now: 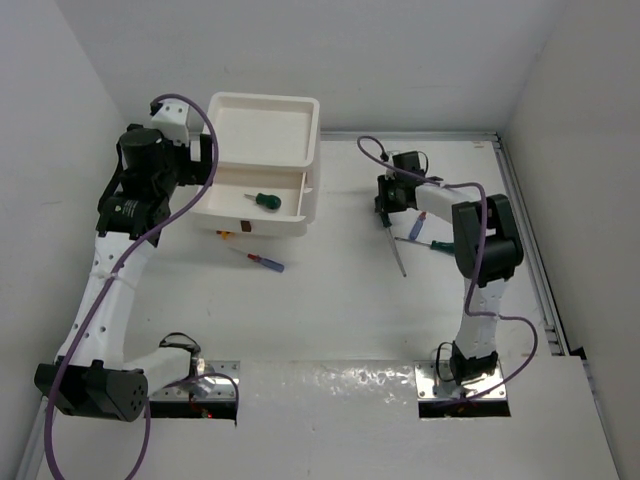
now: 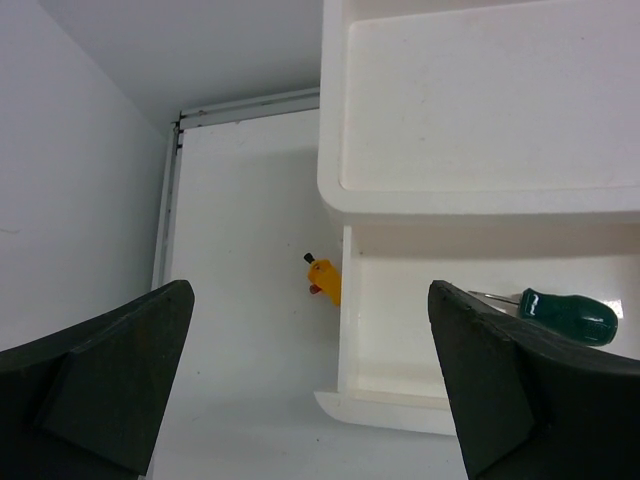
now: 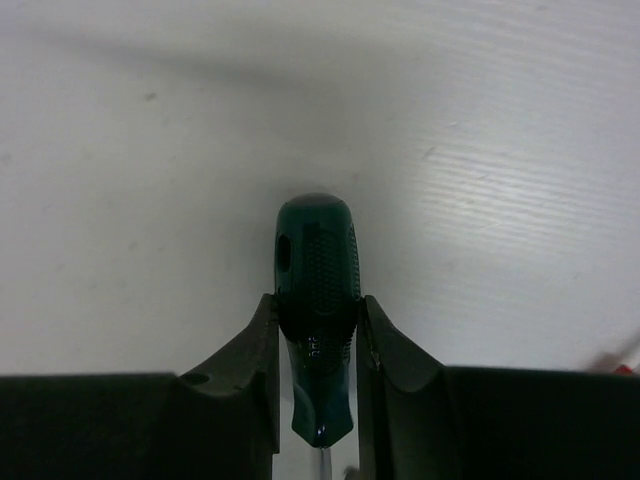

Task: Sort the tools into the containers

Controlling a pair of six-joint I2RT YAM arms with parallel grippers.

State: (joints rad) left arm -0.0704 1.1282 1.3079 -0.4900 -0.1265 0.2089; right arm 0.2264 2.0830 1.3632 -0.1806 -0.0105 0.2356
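The white box unit (image 1: 268, 130) stands at the back left with one drawer (image 1: 255, 215) pulled out. A stubby dark green screwdriver (image 1: 266, 200) lies in that drawer and also shows in the left wrist view (image 2: 568, 313). My left gripper (image 1: 203, 168) is open and empty at the box's left side (image 2: 310, 292). A yellow-orange screwdriver (image 2: 325, 280) lies on the table against the drawer. A blue-and-red screwdriver (image 1: 266, 262) lies in front of the box. My right gripper (image 1: 386, 205) is shut on the handle of a green screwdriver (image 3: 316, 265), whose shaft (image 1: 395, 250) points toward the near edge.
Another tool with a green handle (image 1: 438, 245) lies on the table by the right arm's forearm, partly hidden by it. White walls close in on the left, back and right. A metal rail (image 1: 525, 230) runs along the right edge.
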